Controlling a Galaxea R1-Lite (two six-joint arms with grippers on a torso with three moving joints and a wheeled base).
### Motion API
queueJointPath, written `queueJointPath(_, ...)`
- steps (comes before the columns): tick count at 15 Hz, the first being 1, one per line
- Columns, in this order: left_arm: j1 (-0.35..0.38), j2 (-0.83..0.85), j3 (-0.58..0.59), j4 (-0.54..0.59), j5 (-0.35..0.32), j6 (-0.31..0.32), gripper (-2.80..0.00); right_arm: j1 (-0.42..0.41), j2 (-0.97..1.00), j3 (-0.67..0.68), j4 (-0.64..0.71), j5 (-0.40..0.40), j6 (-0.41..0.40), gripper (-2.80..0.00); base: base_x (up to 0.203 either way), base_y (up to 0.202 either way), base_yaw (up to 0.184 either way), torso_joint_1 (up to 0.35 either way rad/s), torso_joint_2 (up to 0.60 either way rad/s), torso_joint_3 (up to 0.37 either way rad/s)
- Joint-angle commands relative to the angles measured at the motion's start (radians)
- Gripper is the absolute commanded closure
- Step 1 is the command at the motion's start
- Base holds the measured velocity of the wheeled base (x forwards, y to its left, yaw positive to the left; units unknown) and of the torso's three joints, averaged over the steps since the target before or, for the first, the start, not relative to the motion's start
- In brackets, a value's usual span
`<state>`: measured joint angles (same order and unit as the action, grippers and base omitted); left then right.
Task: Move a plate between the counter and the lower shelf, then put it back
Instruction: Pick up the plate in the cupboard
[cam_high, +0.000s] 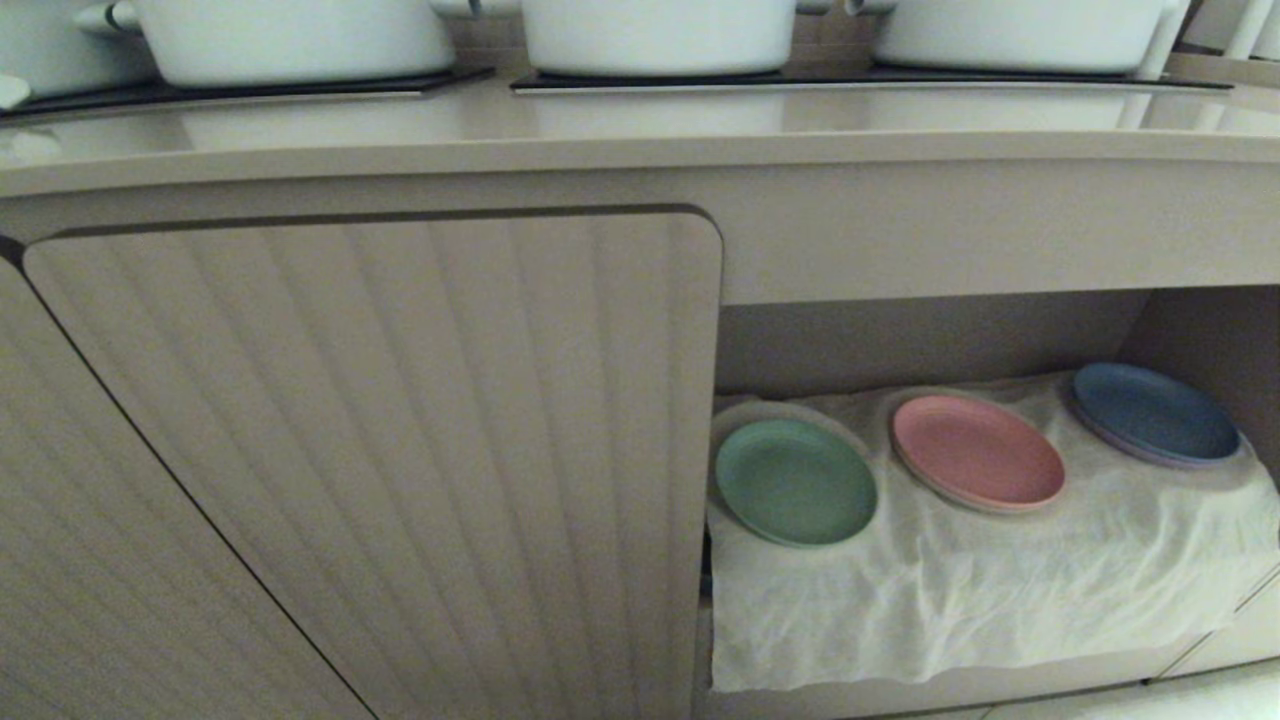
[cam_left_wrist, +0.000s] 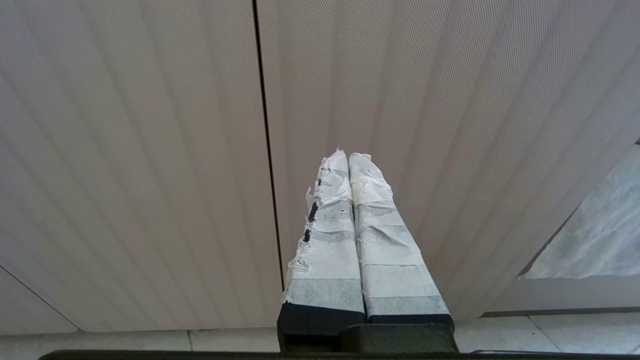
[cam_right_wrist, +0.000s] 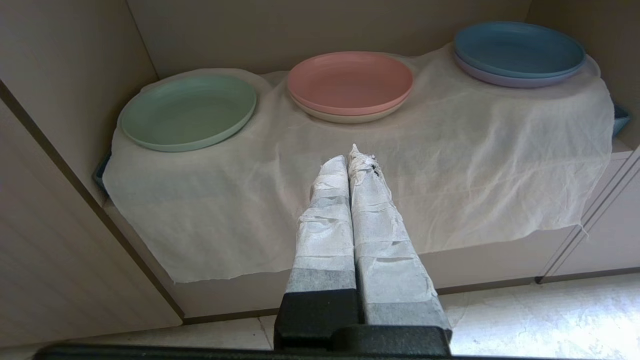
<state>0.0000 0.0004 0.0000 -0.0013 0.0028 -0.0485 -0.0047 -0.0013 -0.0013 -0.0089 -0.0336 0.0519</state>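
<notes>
The mint-green plate (cam_high: 795, 481) (cam_right_wrist: 189, 111) lies flat at the left end of the lower shelf (cam_high: 960, 610) (cam_right_wrist: 300, 200), on the wrinkled white cloth. The beige counter (cam_high: 600, 135) runs above the recess. My right gripper (cam_right_wrist: 350, 159) is shut and empty, its taped fingers held out in front of the shelf, short of the plates and in line with the pink one. My left gripper (cam_left_wrist: 347, 157) is shut and empty too, facing the closed cabinet door (cam_left_wrist: 150, 175). Neither arm shows in the head view.
A pink plate (cam_high: 977, 451) (cam_right_wrist: 350, 82) on a pale one sits mid-shelf, and a blue plate (cam_high: 1155, 412) (cam_right_wrist: 520, 48) on a lilac one at the right. White pots (cam_high: 655, 32) stand on black panels on the counter. A ribbed door (cam_high: 400, 450) closes the left.
</notes>
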Motion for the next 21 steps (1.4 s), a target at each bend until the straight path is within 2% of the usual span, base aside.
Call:
queueJointPath(1, 0.0, 0.0, 0.0, 0.0, 0.0, -0.001, 0.0, 0.0, 0.001, 0.001, 0.0, 0.001, -0.001, 0.0, 0.0, 0.0, 0.0, 0.0, 0.0, 0.0)
queueJointPath(11, 0.0, 0.0, 0.0, 0.0, 0.0, -0.001, 0.0, 0.0, 0.001, -0.015, -0.01, -0.007, -0.055, 0.0, 0.0, 0.0, 0.0, 0.0, 0.0, 0.0)
queueJointPath(13, 0.0, 0.0, 0.0, 0.0, 0.0, -0.001, 0.0, 0.0, 0.001, -0.06, 0.004, 0.057, -0.058, 0.0, 0.0, 0.0, 0.0, 0.0, 0.0, 0.0)
queueJointPath(18, 0.0, 0.0, 0.0, 0.0, 0.0, -0.001, 0.0, 0.003, 0.008, -0.16, 0.129, 0.137, -0.063, 0.0, 0.0, 0.0, 0.0, 0.0, 0.0, 0.0)
queueJointPath(21, 0.0, 0.0, 0.0, 0.0, 0.0, -0.001, 0.0, 0.003, 0.022, -0.185, 0.162, 0.144, -0.096, 0.0, 0.0, 0.0, 0.0, 0.0, 0.0, 0.0)
